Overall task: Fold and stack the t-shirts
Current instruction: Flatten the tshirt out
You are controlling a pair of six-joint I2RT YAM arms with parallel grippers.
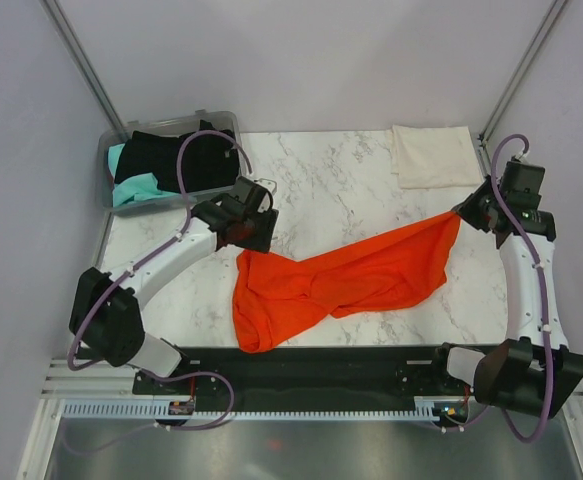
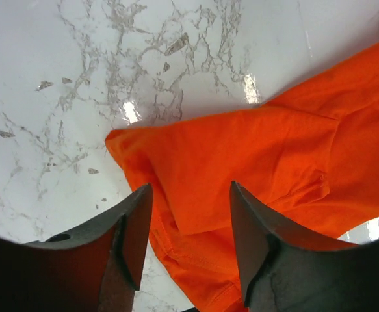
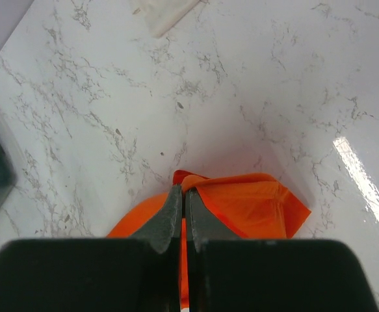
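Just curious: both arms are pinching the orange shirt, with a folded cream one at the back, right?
Only the right fingers pinch the orange shirt; the left wrist view shows the left fingers open. The cream shirt lies at the back.

text: none legible | labels: none | numbers: none | signs: none

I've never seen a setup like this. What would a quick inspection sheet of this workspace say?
Surface: glossy white marble table.
Job's things: orange-red t-shirt lying crumpled mid-table; cream t-shirt folded at the far right; black t-shirt and teal t-shirt inside the clear bin at the far left.
Clutter: nothing seen beyond the bin.
Claws: left claw open above the orange-red t-shirt; right claw shut on its corner.
Cables: purple cables run along both arms.
Surroundings: plain grey walls.
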